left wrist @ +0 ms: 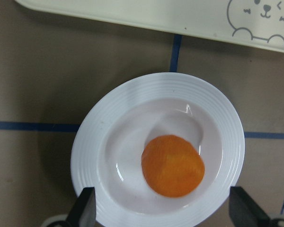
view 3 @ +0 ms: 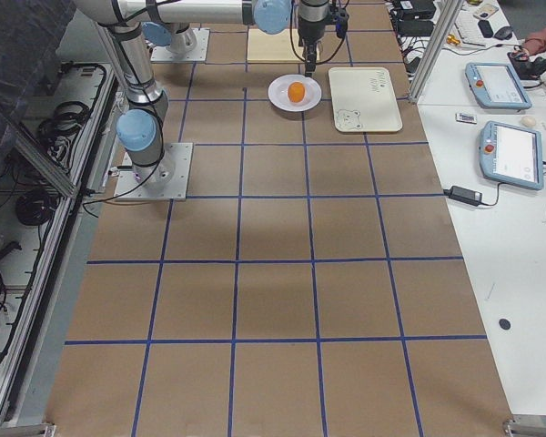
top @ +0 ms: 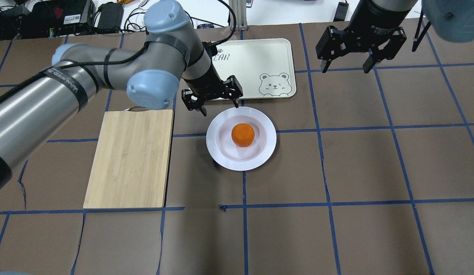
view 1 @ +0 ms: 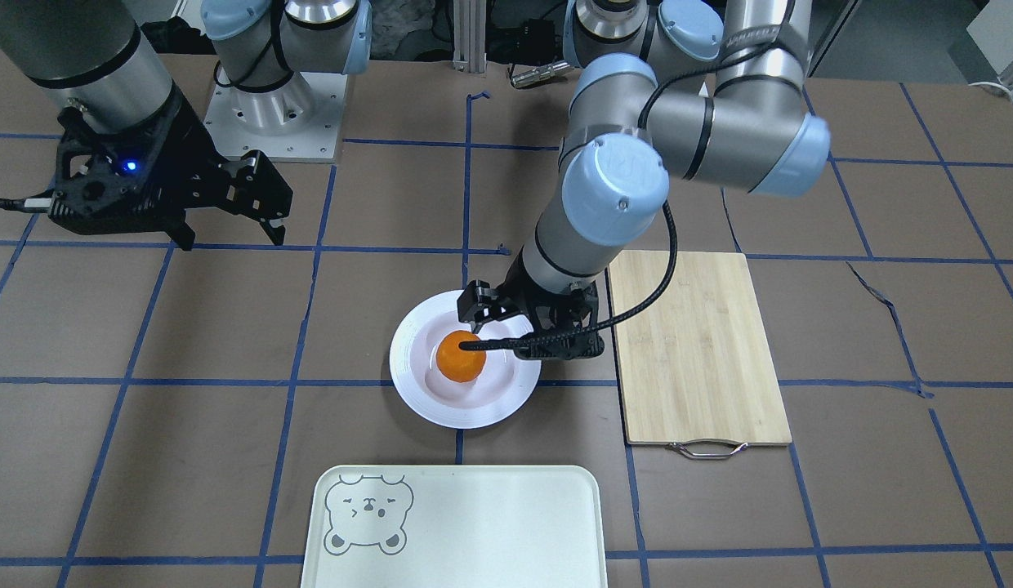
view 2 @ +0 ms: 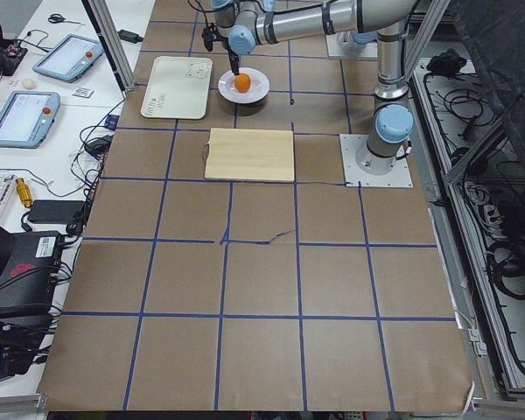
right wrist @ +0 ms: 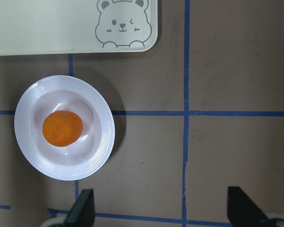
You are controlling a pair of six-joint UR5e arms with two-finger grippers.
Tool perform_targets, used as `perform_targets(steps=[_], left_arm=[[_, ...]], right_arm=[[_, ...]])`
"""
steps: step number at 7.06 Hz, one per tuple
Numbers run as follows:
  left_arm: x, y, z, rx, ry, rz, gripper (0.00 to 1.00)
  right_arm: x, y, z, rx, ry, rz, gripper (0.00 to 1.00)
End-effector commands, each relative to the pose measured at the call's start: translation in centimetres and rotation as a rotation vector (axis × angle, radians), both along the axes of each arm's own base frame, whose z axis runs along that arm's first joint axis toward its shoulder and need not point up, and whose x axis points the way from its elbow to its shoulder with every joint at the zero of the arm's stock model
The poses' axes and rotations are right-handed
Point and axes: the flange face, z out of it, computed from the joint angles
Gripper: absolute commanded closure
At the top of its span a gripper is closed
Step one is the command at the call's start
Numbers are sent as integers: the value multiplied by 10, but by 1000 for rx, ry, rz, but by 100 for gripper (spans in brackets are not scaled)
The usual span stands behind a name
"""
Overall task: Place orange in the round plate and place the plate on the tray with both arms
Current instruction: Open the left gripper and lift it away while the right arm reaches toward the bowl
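Tray [top: 260, 57] lies at the far side, just beyond the plate [top: 221, 151], small gap btwn them, plate on the table. Left gripper [top: 220, 108], jaws apart & empty, hangs over the plate's far-left rim, so it's the nearer arm. Right gripper [top: 344, 70], also apart & empty, is well off to the right. Orange [top: 243, 135] rests in the plate's centre.

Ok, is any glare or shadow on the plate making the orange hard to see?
Left wrist view: small glints in the bowl of the round plate, the orange sharp. Right wrist view: a soft shadow beside the plate, no glare on the fruit. Front-facing view: a black cable crosses the orange.
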Motion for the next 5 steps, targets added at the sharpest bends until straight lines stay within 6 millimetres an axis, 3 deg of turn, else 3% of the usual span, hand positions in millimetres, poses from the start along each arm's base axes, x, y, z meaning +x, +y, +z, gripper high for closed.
perform_targets(steps=[1, 2, 3, 4, 5], left_arm=[[24, 38, 86, -39, -149, -82, 0], [27, 56, 109, -64, -147, -102, 0], [32, 71, 111, -56, -148, -103, 0], [37, 89, 99, -55, -147, -102, 0], [51, 90, 92, -125, -133, -124, 0]], right_arm=[[-13, 2, -71, -31, -167, -39, 2], [-20, 10, -107, -50, -295, -70, 1], [-17, 21, -135, -80, -336, -67, 0], [-13, 27, -170, -99, -356, -61, 0], [-7, 25, -205, -140, -428, -46, 0]])
